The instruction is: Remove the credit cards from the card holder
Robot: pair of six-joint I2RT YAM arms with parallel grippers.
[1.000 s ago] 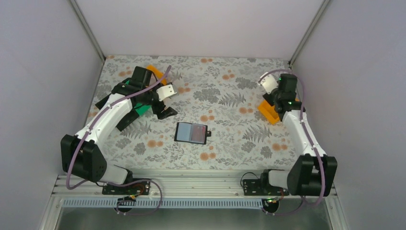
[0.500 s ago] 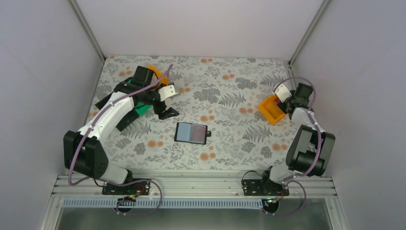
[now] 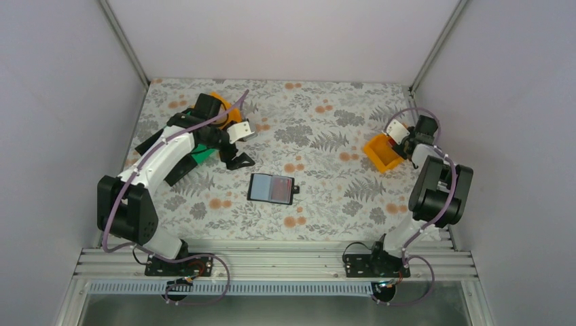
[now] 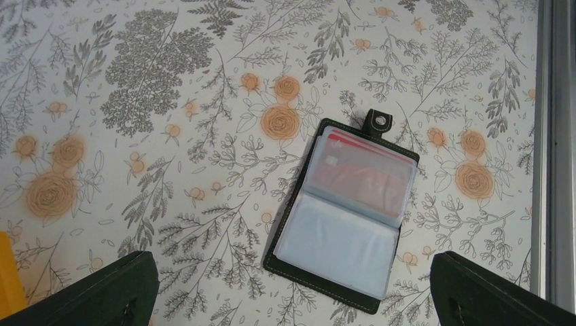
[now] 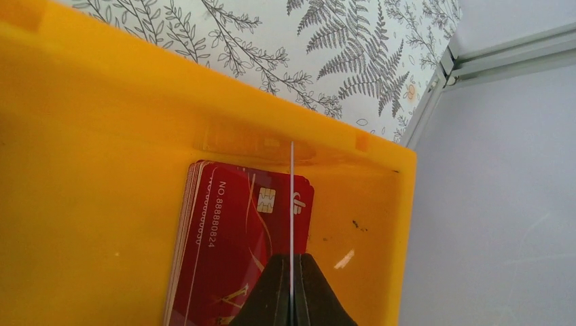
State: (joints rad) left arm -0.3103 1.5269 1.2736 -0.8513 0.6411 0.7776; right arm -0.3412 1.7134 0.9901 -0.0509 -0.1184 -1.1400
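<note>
I count one card holder [image 4: 343, 217]. There are two orange trays, the right orange tray [image 3: 380, 155] and the left orange tray [image 3: 227, 109], plus one green tray [image 3: 199, 155] and at least one black tray [image 3: 180, 170]. The red credit cards [image 5: 231, 238] stacked in the right one are too tight for me to number. At least two more red edges show inside the holder. One pale card [image 5: 291, 197] sits edge-on in my right pincer [image 5: 291, 288].

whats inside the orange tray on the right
A stack of red credit cards lies flat in the orange tray, with one more card held edge-on over it by the right jaws. The top card covers those beneath.
</note>
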